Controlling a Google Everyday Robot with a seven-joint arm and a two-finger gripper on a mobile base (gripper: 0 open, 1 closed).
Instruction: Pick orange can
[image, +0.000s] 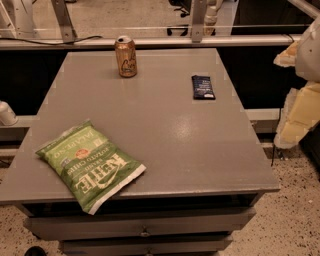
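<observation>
Orange can upright at back; Kettle chip bag front; hand far right.

The gripper, at the right edge of the view, is made of pale cream-yellow blocky pieces with uneven outlines and a whitish lower tip. Above it, the arm has a smooth, rounded, white-grey casing.
</observation>
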